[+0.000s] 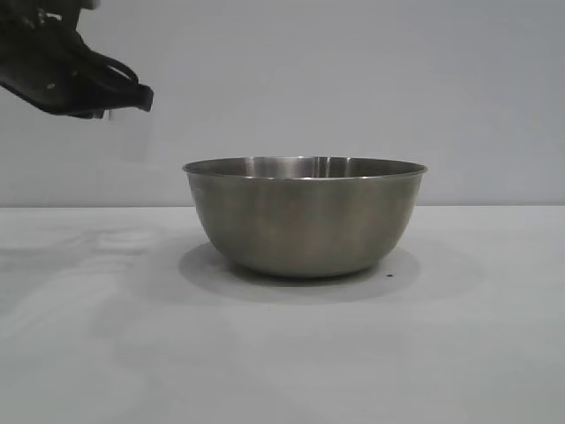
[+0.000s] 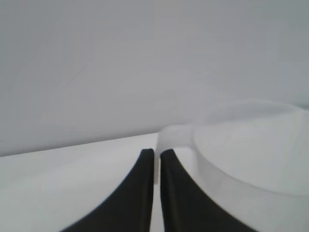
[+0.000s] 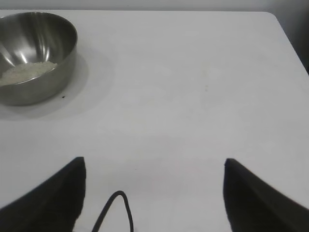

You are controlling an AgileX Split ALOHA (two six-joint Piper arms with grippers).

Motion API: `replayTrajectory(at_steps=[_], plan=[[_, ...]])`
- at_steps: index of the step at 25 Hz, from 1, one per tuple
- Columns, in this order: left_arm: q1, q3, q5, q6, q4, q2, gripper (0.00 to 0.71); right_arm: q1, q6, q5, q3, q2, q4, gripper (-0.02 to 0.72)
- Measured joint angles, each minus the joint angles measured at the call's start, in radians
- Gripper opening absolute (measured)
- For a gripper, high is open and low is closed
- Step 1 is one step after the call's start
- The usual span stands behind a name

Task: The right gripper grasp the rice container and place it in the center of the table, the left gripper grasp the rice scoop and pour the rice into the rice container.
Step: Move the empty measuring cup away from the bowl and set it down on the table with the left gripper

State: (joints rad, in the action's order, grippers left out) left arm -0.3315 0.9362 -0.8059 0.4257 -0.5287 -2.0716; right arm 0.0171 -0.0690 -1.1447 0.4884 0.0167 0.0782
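— Both halves look close to done. The rice container (image 1: 305, 216) stands in the middle of the table (image 1: 88, 353), and the right wrist view shows a heap of rice (image 3: 26, 72) lying in its bottom.

— And the scoop?

— The left gripper (image 2: 157, 157) is pinched tight on the handle of the rice scoop (image 2: 251, 150), held in the air to the bowl's left side. Its inside doesn't show, so I can't tell whether grains remain.

— The other arm?

— The right gripper (image 3: 154, 193) sits well back from the bowl, fingers spread wide, holding nothing.

— So what's left?

— Probably just putting the scoop down.
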Motion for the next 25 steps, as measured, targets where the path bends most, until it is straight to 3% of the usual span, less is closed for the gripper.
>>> replayTrajectory(at_steps=[6,15,25], plan=[[0.000,-0.022,-0.027,-0.059,0.026,-0.025,0.000,0.000,0.000,0.000,0.000,0.000,0.000,0.529],[0.000,-0.243,-0.309,-0.272,0.199,-0.025,0.000,0.000,0.000,0.000,0.000,0.000,0.000,0.529],[0.000,-0.273,-0.331,-0.320,0.232,-0.056,0.000,0.000,0.000,0.000,0.000,0.000,0.000,0.529]])
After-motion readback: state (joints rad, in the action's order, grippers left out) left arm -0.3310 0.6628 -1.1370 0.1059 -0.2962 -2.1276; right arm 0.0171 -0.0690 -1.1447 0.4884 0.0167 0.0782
